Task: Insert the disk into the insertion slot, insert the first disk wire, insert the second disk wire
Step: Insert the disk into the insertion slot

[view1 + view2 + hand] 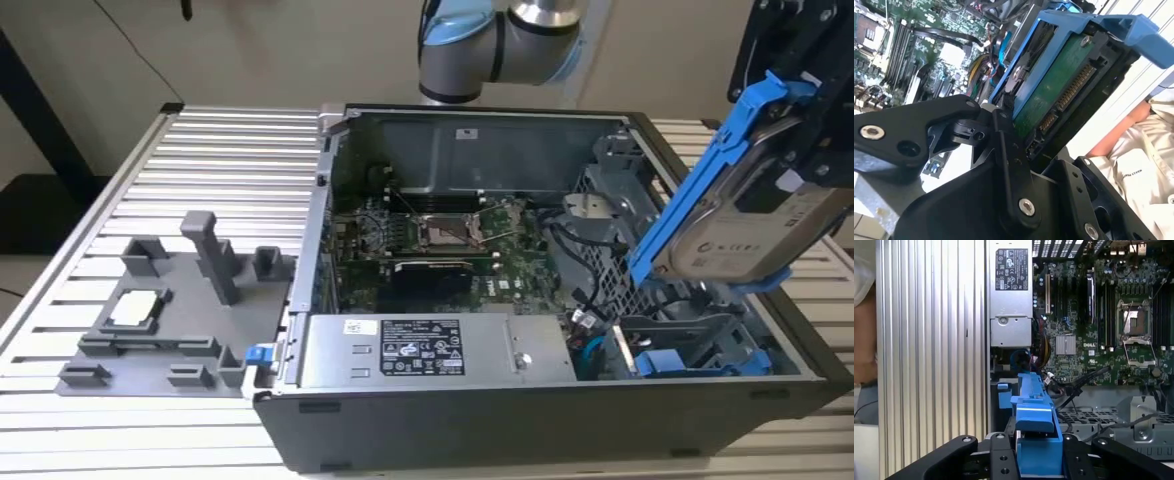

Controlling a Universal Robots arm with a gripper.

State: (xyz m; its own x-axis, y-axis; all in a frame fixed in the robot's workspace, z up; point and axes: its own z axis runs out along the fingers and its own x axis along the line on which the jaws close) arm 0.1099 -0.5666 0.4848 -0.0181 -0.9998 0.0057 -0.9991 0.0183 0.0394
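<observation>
Tool (pixel 1038 462) clamped on the disk (pixel 727 210), held tilted, likely so its lower end lines up with the insertion slot (pixel 674 335) below the tool.

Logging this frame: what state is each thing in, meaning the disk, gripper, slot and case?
disk: held in the air, tilted, over the computer case, not inserted.
gripper: shut on the disk's blue carrier.
insertion slot: disk not yet in it.
computer case: open, inside exposed.
</observation>
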